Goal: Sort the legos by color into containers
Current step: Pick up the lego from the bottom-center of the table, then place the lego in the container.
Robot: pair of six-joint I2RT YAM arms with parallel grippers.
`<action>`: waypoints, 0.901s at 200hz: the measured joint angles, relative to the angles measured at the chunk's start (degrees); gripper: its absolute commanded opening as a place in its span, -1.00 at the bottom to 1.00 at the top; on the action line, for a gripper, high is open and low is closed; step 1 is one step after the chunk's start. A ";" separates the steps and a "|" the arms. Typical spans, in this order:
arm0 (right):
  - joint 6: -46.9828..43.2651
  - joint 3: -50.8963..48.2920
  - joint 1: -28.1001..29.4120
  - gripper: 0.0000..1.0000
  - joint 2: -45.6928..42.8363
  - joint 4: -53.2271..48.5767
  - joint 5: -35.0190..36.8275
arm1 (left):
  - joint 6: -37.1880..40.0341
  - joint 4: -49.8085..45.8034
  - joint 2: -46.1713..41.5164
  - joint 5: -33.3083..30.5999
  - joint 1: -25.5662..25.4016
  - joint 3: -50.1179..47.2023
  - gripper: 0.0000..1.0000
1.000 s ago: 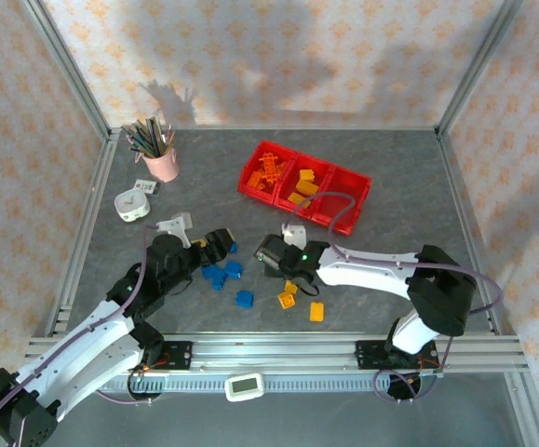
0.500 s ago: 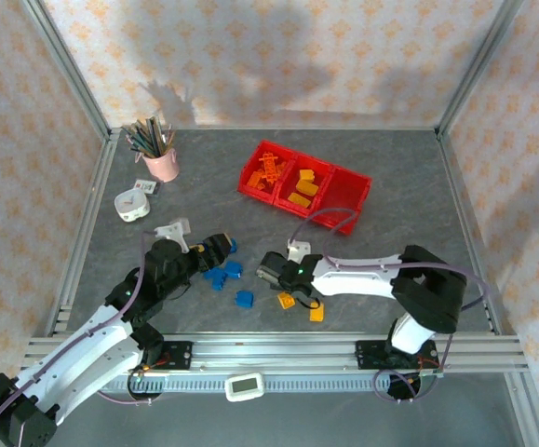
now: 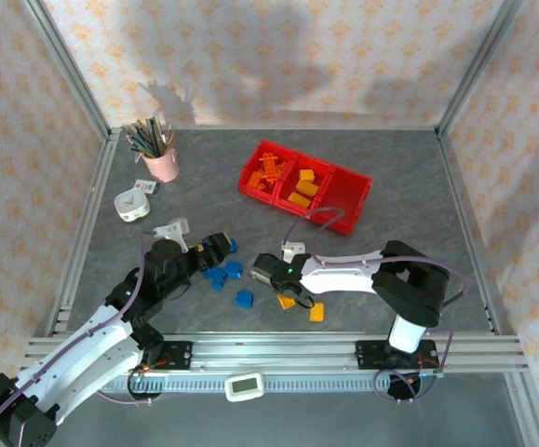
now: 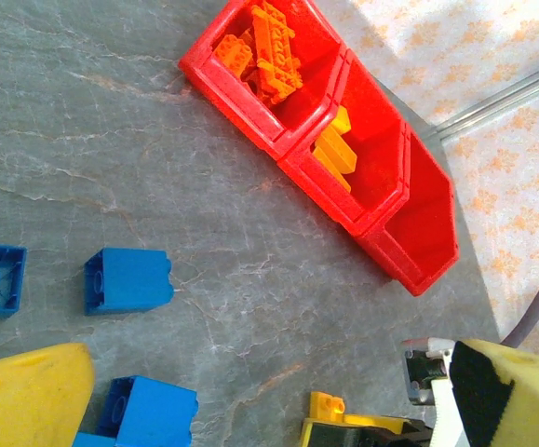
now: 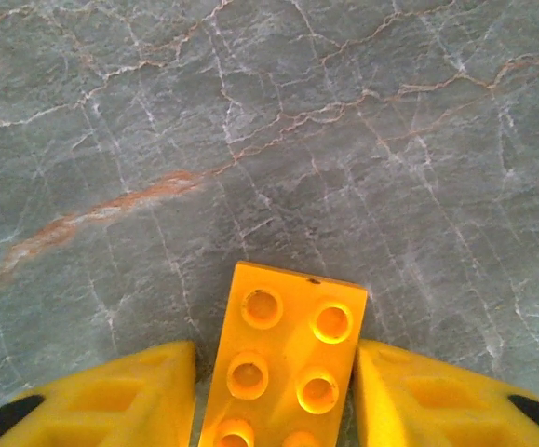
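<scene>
In the right wrist view, the right gripper (image 5: 276, 377) is seen straddling a yellow brick (image 5: 288, 345) on the grey table (image 5: 250, 112), its fingers close on either side; whether it is clamped cannot be told. From the left wrist, the left gripper (image 4: 264, 400) is shown spread wide and empty near blue bricks (image 4: 128, 279), with orange and yellow pieces seen inside the red bins (image 4: 418, 270)

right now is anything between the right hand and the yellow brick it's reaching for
Nothing visible does. The yellow brick lies on the bare table, directly between the two fingers of the right hand, one on each side.
</scene>
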 measured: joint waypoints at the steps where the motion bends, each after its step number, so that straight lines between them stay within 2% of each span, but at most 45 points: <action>1: 0.02 0.00 0.00 -0.18 0.00 0.02 0.00 | 0.00 0.00 0.00 0.00 0.02 0.00 0.98; 52: -0.79 0.07 -0.04 -0.28 -0.04 0.94 -0.07 | 0.00 0.00 0.39 0.00 0.02 0.00 0.98; 105: -2.10 0.07 -1.49 -0.29 -2.62 3.13 -0.20 | 0.00 0.00 1.29 0.00 0.02 0.00 0.98; 140: -5.97 1.31 -5.81 -0.29 -6.47 3.04 0.63 | 0.02 0.13 1.75 0.00 0.02 0.15 0.98; 180: -13.55 8.61 -14.05 -0.28 -7.06 4.42 2.89 | 0.07 1.77 5.79 0.07 0.02 2.08 0.98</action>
